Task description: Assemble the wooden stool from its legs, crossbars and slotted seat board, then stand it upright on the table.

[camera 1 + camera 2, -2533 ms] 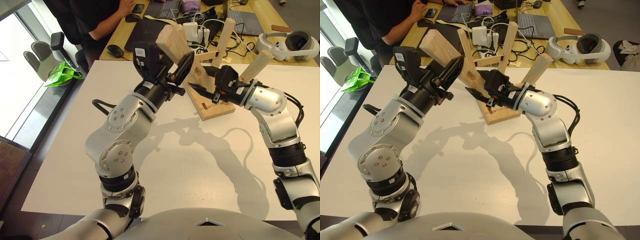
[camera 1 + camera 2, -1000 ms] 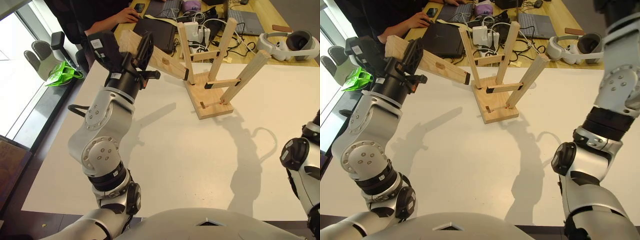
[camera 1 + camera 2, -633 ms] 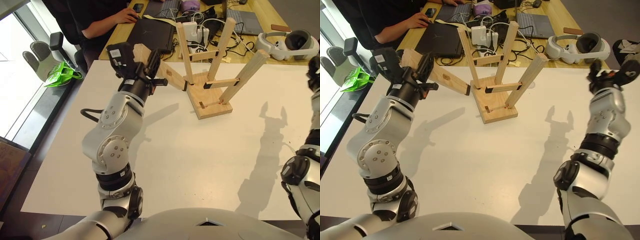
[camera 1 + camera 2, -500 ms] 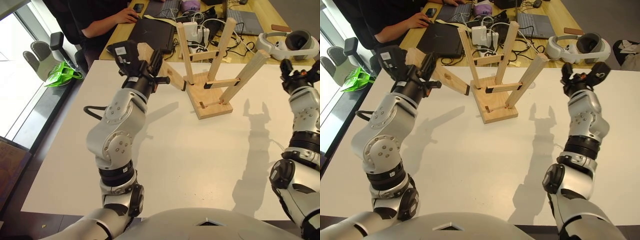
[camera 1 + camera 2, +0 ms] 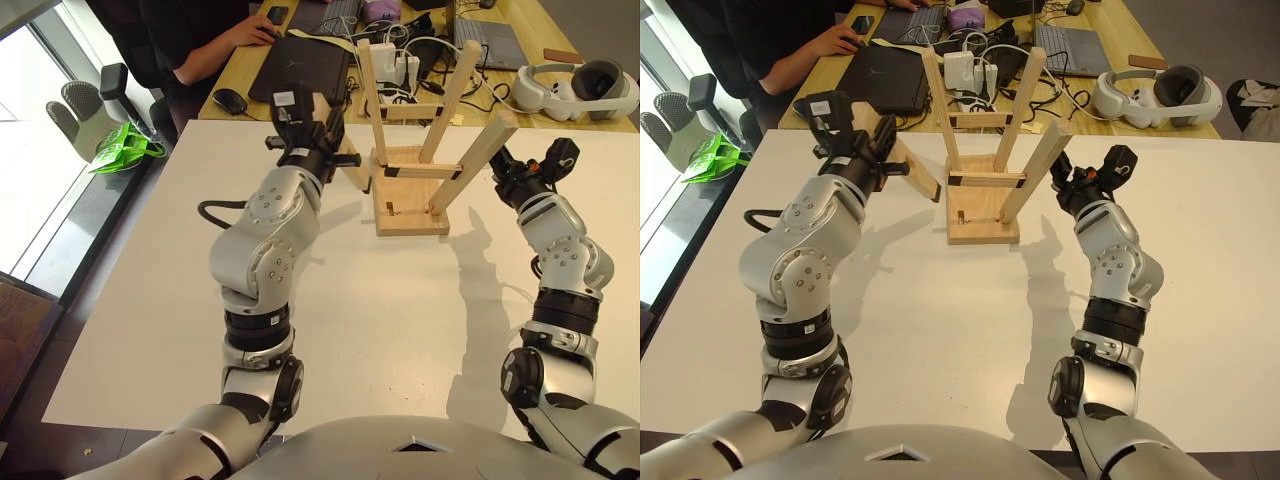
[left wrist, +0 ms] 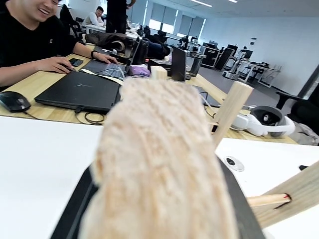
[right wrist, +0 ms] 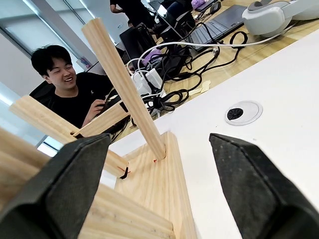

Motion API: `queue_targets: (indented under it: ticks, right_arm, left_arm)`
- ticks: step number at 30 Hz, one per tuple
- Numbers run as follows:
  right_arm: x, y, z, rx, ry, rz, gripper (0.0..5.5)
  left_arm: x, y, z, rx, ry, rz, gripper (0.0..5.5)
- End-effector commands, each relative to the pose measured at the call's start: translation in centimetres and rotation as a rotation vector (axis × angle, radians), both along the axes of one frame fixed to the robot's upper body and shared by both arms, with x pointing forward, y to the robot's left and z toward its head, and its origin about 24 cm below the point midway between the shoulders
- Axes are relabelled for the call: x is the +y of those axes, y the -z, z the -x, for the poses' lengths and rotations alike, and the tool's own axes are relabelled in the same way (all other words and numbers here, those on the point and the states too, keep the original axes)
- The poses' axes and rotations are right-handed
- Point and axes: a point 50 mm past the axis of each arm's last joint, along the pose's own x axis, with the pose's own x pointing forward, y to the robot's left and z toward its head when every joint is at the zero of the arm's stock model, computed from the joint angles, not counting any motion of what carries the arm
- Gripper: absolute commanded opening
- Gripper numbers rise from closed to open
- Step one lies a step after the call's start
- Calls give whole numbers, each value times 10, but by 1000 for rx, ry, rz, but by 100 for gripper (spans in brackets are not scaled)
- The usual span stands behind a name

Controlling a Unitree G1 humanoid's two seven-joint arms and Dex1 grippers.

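On table (image 5: 400,330), seat board (image 5: 412,218) inverted for fitting; fourth leg (image 5: 350,168) clamped in left gripper (image 5: 314,138), aimed at slot (image 5: 388,208); right gripper (image 5: 524,172) wide open, empty.

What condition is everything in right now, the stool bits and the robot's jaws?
Seat board: flat on the table, three legs standing in it.
Fourth leg: tilted, held, lower end beside the board.
Left gripper: jaws shut on the fourth leg.
Right gripper: jaws open, beside the leaning leg.
Black laptop: closed.
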Motion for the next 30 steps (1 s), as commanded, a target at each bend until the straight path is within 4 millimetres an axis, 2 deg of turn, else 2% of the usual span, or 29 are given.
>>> queue_targets:
  ticks: [1,6,9,12,16,21,24,26,30]
  right_arm:
    - [8,-2,7,14,-24,-9,371]
    - [9,-4,6,20,-28,11,371]
    - [-6,-10,1,-11,72,59,371]
    - [-20,-14,0,-36,182,41,371]
    - [-21,-18,3,-70,218,20,371]
    - [8,-40,22,-238,125,-12,371]
    - [29,-53,53,-358,4,220,371]
    - [37,-55,71,-377,-61,281,371]
    - [42,-61,83,-410,-120,336,371]
  left_arm:
    - [12,1,1,14,-44,-7,101]
    - [1,-2,0,-5,-25,-4,101]
    - [-7,-3,2,-5,-9,73,101]
    - [-8,6,7,45,-23,190,101]
    - [-10,20,11,121,-35,297,101]
    - [-14,34,8,197,-33,385,101]
    - [-16,33,9,197,-31,422,101]
    - [-17,37,11,214,-37,433,101]
    - [-22,45,11,248,-41,452,101]
